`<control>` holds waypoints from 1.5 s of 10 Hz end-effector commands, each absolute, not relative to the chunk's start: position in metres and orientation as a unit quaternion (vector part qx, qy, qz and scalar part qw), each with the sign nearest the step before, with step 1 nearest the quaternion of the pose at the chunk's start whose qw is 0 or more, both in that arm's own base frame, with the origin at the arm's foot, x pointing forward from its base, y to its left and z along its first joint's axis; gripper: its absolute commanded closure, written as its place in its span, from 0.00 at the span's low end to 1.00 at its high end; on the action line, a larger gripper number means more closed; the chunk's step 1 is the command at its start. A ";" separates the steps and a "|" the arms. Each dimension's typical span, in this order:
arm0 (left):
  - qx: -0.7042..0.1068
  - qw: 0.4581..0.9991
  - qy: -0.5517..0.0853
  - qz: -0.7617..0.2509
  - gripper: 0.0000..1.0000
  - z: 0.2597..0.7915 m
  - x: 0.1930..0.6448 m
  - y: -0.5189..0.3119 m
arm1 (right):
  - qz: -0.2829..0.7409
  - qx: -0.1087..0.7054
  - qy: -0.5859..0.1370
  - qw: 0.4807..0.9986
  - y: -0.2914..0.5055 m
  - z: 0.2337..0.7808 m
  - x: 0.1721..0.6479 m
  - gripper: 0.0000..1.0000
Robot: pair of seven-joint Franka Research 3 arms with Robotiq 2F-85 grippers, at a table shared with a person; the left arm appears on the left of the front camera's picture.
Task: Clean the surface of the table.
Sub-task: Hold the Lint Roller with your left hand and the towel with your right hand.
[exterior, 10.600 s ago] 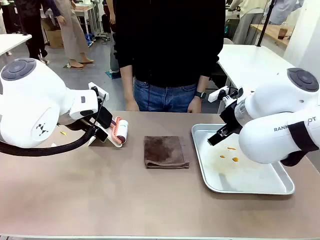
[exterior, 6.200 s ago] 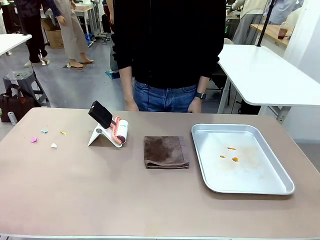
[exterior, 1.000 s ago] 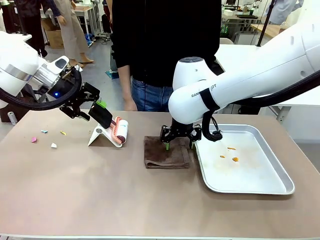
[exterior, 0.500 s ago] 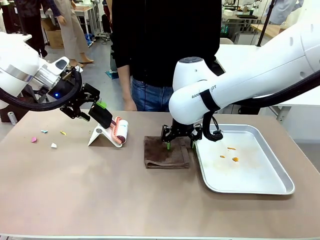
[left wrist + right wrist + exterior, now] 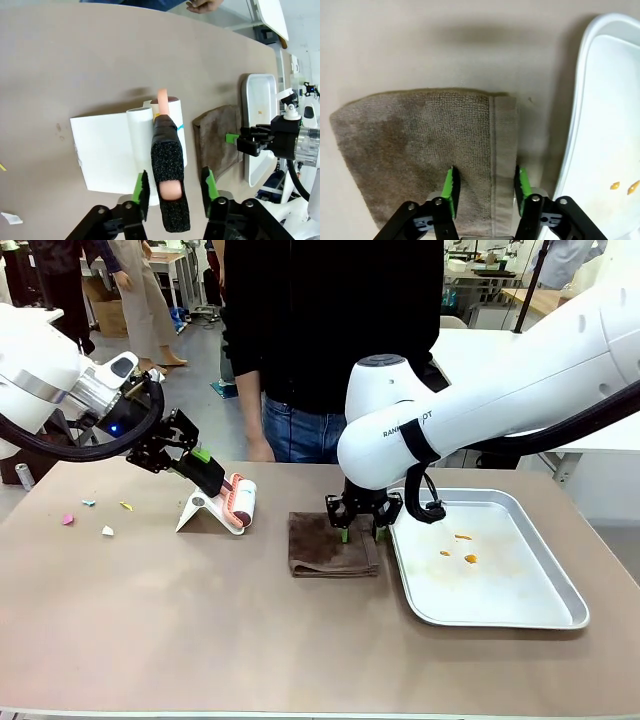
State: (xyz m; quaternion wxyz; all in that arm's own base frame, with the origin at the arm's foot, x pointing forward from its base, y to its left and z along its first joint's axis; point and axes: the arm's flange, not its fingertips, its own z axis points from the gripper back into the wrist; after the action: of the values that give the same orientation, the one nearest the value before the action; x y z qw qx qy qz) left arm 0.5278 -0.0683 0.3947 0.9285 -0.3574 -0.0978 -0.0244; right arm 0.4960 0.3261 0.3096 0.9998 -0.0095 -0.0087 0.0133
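My left jaws are closing around the black foam handle (image 5: 167, 165) of the one roller (image 5: 240, 502), a green pad (image 5: 141, 192) on each side of it. The roller's sticky drum rests on a white stand (image 5: 193, 513) at the desk's (image 5: 250, 640) far left part. Left of the stand lie four paper scraps (image 5: 107, 531), pink, blue, yellow and white, near the left edge.

At the middle, my right jaws stand partly open, one tip over the one brown cloth (image 5: 320, 545) and the other just past its right edge, its hem running between them. The cloth lies flat, its right edge just beside the rim of the one tray (image 5: 500, 615). Three orange bits (image 5: 470, 559) lie in the tray, which sits near the desk's right edge.

One person (image 5: 330, 330) stands at the far edge. The near half of the desk is open tan top.
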 end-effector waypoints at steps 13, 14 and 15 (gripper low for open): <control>-0.392 0.907 -0.149 -0.026 1.00 0.426 0.515 -0.064 | -0.007 0.077 -0.030 0.997 0.294 0.342 0.500 1.00; -0.416 0.895 -0.158 -0.024 1.00 0.439 0.510 -0.061 | -0.007 0.130 -0.042 0.991 0.274 0.358 0.495 1.00; -0.435 0.886 -0.156 -0.031 1.00 0.450 0.505 -0.057 | -0.005 0.191 -0.050 0.980 0.254 0.371 0.491 1.00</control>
State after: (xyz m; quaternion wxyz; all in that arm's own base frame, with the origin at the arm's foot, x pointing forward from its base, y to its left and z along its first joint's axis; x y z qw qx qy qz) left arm 0.5173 -0.0648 0.4457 0.9033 -0.4025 -0.1477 -0.0181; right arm 0.5123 0.2852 0.3639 0.9922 0.1154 -0.0427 -0.0222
